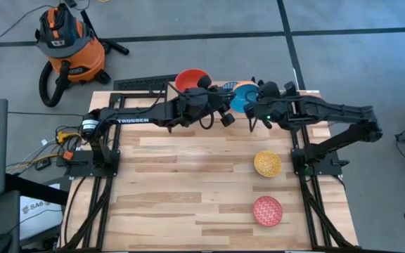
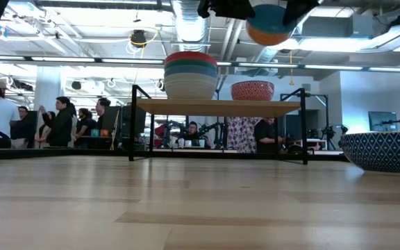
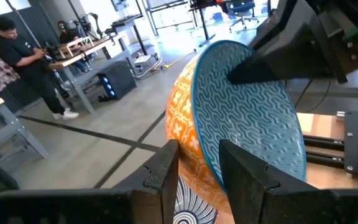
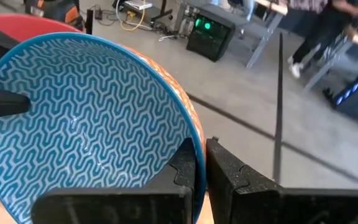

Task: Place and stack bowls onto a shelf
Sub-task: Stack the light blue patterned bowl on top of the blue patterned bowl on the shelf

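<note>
The right hand pinches one blue-and-orange bowl above the shelf.
We see left hand part open around its rim and right hand clamping it.

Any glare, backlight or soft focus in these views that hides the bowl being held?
Low view: bright ceiling lights leave the held bowl dim, cropped at the top edge. Left wrist view: the background is soft, the bowl pattern clear. Right wrist view: even light. High view: the arms partly cover it.
</note>
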You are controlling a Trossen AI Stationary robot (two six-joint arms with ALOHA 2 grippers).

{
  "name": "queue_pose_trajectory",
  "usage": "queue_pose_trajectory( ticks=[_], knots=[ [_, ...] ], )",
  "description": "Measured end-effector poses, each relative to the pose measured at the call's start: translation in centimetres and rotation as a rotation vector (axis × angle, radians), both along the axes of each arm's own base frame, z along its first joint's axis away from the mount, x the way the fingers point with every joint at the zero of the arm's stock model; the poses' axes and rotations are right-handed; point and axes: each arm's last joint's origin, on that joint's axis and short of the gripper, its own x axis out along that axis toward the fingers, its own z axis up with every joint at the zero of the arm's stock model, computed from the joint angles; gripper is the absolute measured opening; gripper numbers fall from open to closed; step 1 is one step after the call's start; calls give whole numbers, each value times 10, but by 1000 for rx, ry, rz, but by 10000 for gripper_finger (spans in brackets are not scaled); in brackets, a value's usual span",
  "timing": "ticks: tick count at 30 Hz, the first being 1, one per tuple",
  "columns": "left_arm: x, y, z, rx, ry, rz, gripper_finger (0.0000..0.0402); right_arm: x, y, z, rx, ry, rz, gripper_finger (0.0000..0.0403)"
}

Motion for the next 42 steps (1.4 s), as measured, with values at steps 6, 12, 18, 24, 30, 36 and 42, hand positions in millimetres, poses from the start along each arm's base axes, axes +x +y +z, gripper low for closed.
queue_pose_trajectory(
  ticks=[6, 12, 18, 24, 30, 36, 42],
  knots=[
    [0, 0, 0, -1, 3, 6, 92, -1, 0, 8, -30, 87, 62, 40],
    [0, -1, 0, -7, -4, 25, 74, -1, -3, 9, -37, 126, 75, 40],
    [0, 1, -1, -43, -35, 54, 74, -3, -36, 11, 30, 98, 38, 40],
    [-4, -3, 9, -25, -7, 155, 90, -14, -86, 14, 157, -14, 29, 40],
    [-13, -5, 38, -15, -2, 228, 93, -27, -129, 5, 301, -76, 33, 40],
    [-27, -6, 70, -35, 14, 236, 93, -20, -164, -13, 458, -106, 68, 40],
    [-40, 1, 81, -83, 68, 265, 93, 0, -182, -21, 558, -29, 82, 40]
  ],
)
